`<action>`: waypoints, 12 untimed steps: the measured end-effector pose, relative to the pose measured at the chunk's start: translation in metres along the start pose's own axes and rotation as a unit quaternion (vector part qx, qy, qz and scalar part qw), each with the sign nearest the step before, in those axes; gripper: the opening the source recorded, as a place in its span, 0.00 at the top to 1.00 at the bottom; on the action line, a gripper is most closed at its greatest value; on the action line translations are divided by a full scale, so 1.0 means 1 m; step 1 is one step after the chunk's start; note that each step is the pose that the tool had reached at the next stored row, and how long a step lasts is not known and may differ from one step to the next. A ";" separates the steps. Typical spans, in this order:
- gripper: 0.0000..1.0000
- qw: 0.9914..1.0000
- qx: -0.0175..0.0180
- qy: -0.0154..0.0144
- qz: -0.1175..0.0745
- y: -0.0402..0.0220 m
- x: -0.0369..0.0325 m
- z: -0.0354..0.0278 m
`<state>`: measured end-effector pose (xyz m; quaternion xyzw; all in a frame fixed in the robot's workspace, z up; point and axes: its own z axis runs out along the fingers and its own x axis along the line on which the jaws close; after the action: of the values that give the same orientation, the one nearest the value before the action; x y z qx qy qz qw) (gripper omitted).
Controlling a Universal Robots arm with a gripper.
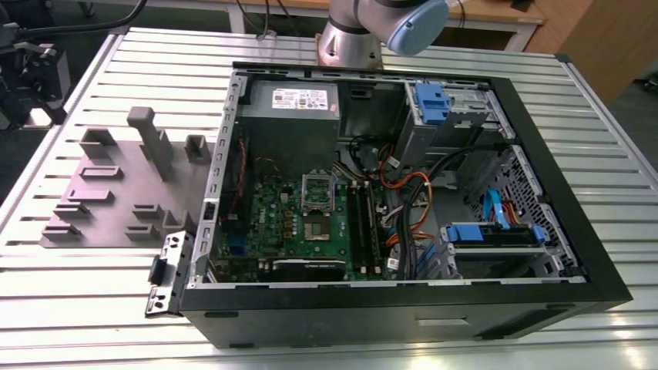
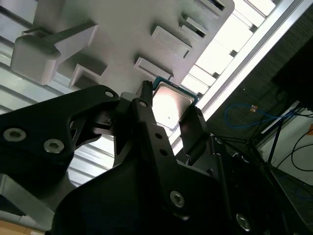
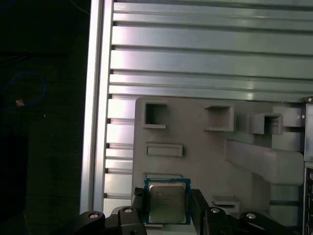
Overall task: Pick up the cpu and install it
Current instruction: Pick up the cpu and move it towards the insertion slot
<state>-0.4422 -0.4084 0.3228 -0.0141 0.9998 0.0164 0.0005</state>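
The end effector [image 3: 167, 209] is clamped on the cpu [image 3: 167, 199], fingers against two opposite edges, over the grey holder [image 3: 195, 147] on the table [image 3: 195, 63].

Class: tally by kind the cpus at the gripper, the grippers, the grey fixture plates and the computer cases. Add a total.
cpu: 1
gripper: 1
plate: 1
case: 1
Total: 4

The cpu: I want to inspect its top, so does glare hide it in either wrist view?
In the second wrist view, glare whitens much of the top of the cpu; in the first wrist view it is evenly lit.
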 end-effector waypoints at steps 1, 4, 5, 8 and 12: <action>0.53 1.000 0.000 0.000 0.000 0.0000 0.0000 -0.0005; 0.53 1.000 0.000 0.000 0.000 0.0001 0.0000 -0.0019; 0.53 1.000 0.000 0.000 0.000 0.0001 0.0000 -0.0023; 0.53 1.000 0.000 0.000 0.000 0.0001 0.0000 -0.0024; 0.53 1.000 0.000 0.000 0.000 0.0001 0.0000 -0.0025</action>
<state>-0.4421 -0.4084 0.3253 -0.0142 0.9998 0.0167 0.0004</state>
